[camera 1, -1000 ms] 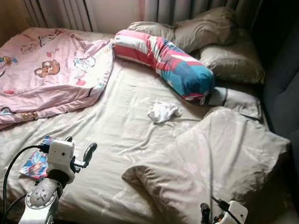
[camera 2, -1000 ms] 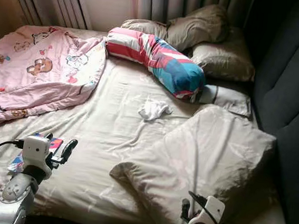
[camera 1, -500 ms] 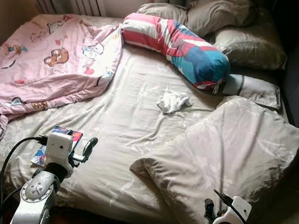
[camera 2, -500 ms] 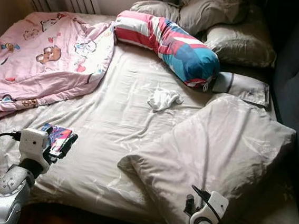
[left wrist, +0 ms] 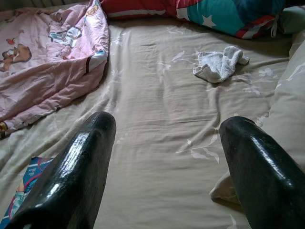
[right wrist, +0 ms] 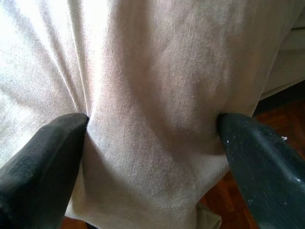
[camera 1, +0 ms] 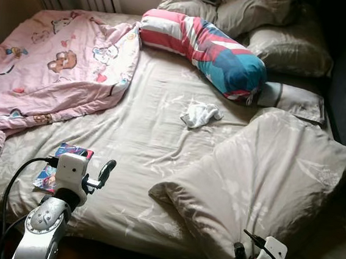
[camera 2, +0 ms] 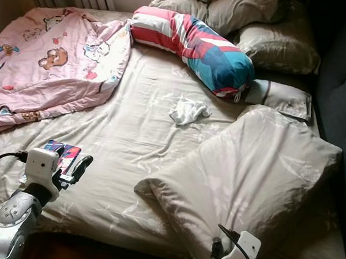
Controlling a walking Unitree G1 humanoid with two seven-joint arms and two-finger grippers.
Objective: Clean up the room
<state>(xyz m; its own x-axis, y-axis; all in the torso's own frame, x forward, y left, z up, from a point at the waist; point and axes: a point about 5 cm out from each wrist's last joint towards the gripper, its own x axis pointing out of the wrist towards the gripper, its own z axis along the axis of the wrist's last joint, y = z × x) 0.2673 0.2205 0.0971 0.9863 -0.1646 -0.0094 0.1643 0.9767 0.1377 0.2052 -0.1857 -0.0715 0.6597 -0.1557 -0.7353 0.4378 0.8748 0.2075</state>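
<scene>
Unmade bed [camera 1: 135, 138], robot at its foot edge, both grippers spread and grasping nothing.

Small white cloth [camera 1: 200, 114] lies mid-mattress, just below the striped bolster [camera 1: 205, 47]. Pink cartoon blanket [camera 1: 50, 69] bunched on the robot's left; a colourful booklet [camera 1: 65, 167] beside the left gripper [left wrist: 164, 157], which hovers over the sheet. Right gripper [right wrist: 152, 138] presses into the large beige pillow [camera 1: 266, 175] near the bed's edge, fabric between its fingers. More pillows [camera 1: 274, 29] at the head.

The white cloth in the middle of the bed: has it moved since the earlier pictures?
No. The white cloth lies below the striped bolster's blue end, as before; the camera shifted.
</scene>
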